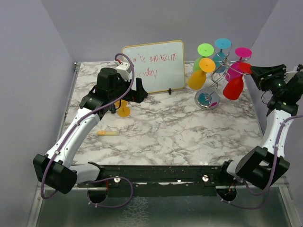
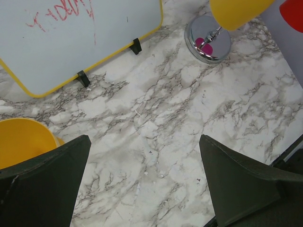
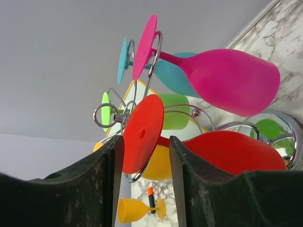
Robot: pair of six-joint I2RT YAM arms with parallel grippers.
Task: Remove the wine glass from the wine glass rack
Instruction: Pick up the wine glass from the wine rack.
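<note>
The right end effector is seen half-closed with nothing clamped, and it is judged the nearer one. Just left of its fingertips the red wine glass is hung, foot uppermost, its long axis sloped down and left. The wine glass rack is set at the tabletop's far right. The left end effector, spread wide, is found well apart to the left.

Right end effector hovers beside red glass on rack.
</note>
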